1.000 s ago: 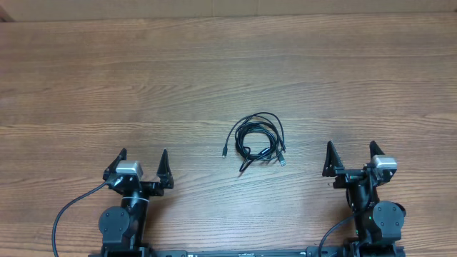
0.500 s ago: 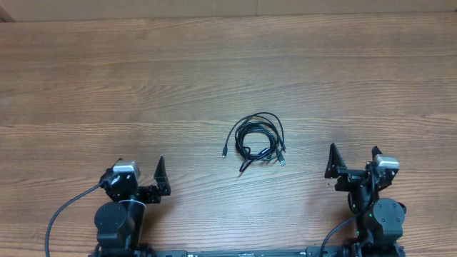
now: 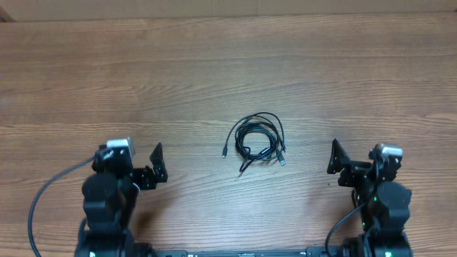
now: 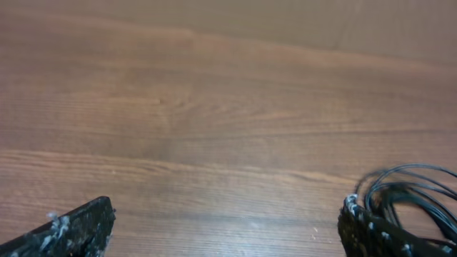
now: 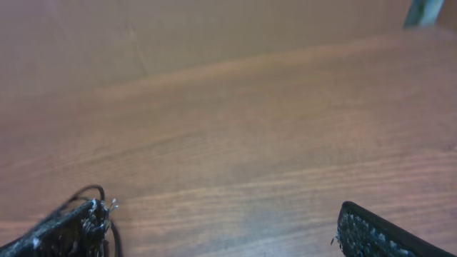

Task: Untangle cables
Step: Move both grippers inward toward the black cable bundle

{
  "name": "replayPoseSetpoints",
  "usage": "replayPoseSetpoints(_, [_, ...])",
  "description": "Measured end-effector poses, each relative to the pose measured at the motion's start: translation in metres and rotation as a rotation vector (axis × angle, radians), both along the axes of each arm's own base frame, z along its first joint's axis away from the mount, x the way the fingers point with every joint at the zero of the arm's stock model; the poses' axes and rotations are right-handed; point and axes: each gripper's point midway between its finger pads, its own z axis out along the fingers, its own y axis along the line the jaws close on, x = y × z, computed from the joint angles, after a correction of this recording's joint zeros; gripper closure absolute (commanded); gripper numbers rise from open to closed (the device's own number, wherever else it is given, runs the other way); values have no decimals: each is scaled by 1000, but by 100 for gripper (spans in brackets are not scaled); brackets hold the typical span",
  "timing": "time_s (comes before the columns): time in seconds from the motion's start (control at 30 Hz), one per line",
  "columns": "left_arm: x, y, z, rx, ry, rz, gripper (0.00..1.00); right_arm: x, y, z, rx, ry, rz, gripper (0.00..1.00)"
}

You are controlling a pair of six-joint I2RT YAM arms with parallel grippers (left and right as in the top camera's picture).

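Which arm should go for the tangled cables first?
Probably right: seen from overhead, the right fingers sit slightly nearer the thin black coiled cables than the left fingers. Both are open and empty.

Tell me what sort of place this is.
Probably a robotics lab bench: a wood-grain tabletop, a black left arm and black right arm at its near edge, and one tangle of thin black cables.
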Motion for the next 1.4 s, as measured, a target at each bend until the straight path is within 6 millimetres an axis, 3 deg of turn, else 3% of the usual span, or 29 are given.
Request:
replayPoseSetpoints(0.27, [1, -11, 4, -45, 251, -46, 0, 12, 0, -4, -5, 310, -3, 0])
replayPoseSetpoints(0.53, [-20, -17, -8, -89, 569, -59, 0, 34, 11, 3, 28, 588, 49, 0])
replayPoseSetpoints(0.7, [-14, -21, -8, -165, 590, -25, 1, 65, 44, 20, 138, 565, 210, 0])
replayPoseSetpoints(0.83, [8, -25, 3, -215, 509, -18, 0, 83, 65, 28, 198, 503, 319, 0])
replayPoseSetpoints(1.07, [41, -43, 25, -225, 373, -85, 0, 81, 76, 11, 146, 566, 322, 0])
replayPoseSetpoints(1.23, [45, -69, 3, -170, 472, -143, 0, 72, 97, -5, 69, 660, 352, 0])
replayPoseSetpoints(1.4, [37, -79, -31, -100, 614, -150, 0, 68, 115, -28, 22, 745, 387, 0])
